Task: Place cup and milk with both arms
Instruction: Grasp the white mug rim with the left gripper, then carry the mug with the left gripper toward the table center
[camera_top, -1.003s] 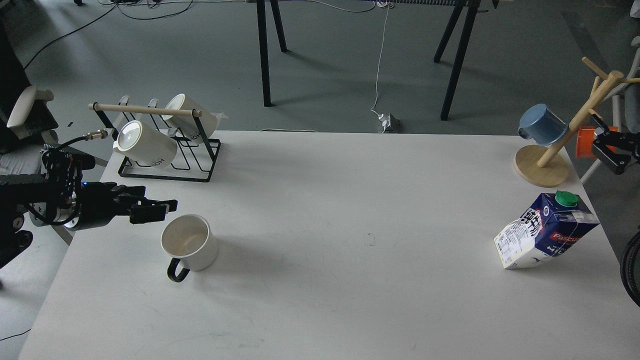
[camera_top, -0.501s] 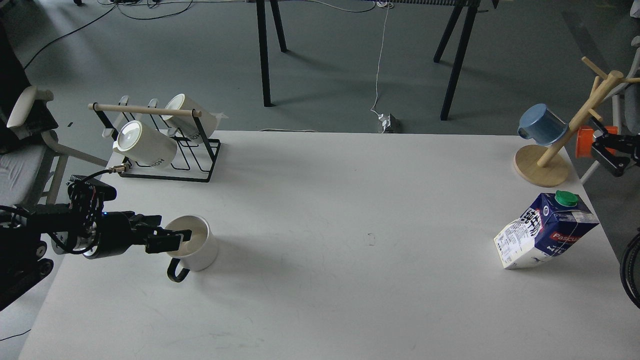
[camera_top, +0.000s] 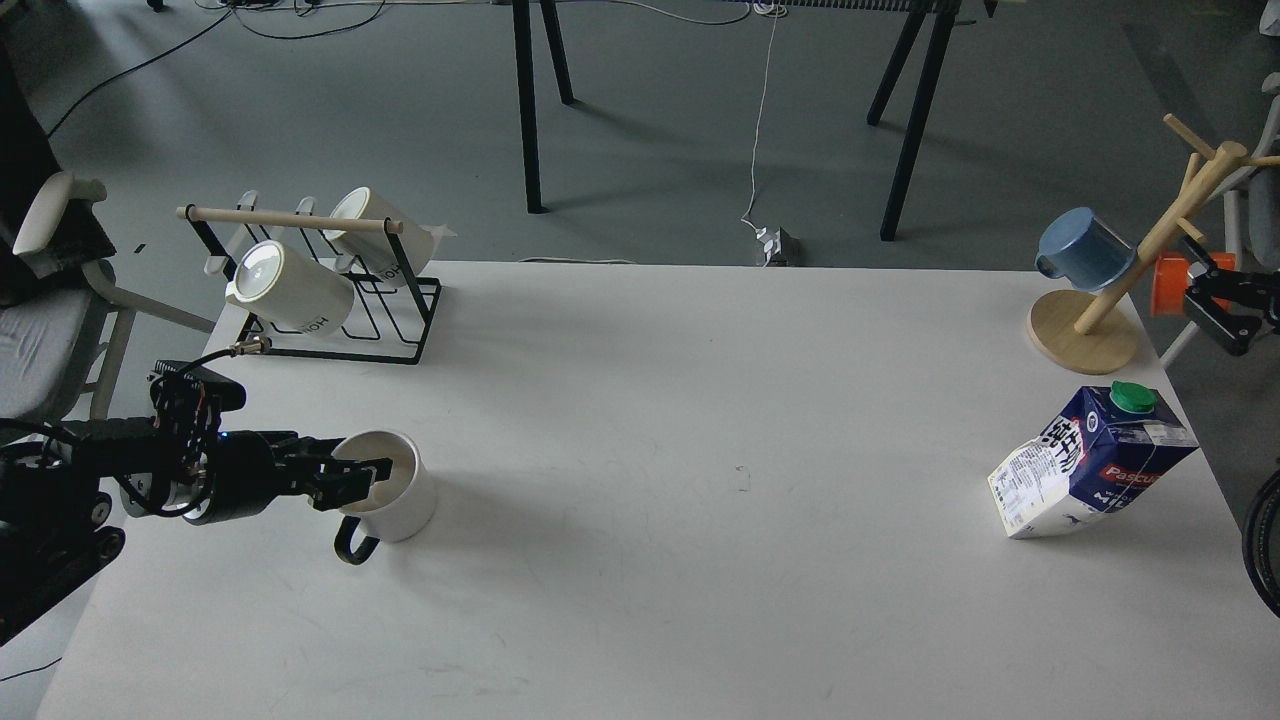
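The cup (camera_top: 395, 490), a plain cream-white mug with a black loop handle toward me, stands upright at the table's left. My left gripper (camera_top: 352, 481) comes in from the left, level with the cup's rim. Its fingers are apart, one over the mouth and one outside the left wall. The milk (camera_top: 1090, 470), a dark blue carton with a green cap, stands upright near the table's right edge. My right gripper (camera_top: 1215, 312) hovers beyond the right edge, above and behind the milk, with its fingers apart and empty.
A black wire rack (camera_top: 400, 345) with two lettered cream mugs stands at the back left. A wooden mug tree (camera_top: 1085, 335) holding a blue mug (camera_top: 1085, 250) stands at the back right. The white table (camera_top: 700, 450) stretches between cup and milk.
My left gripper has dropped from above and behind the cup down to its rim and moved right onto it. The cup and milk have not moved. The right gripper has barely shifted.
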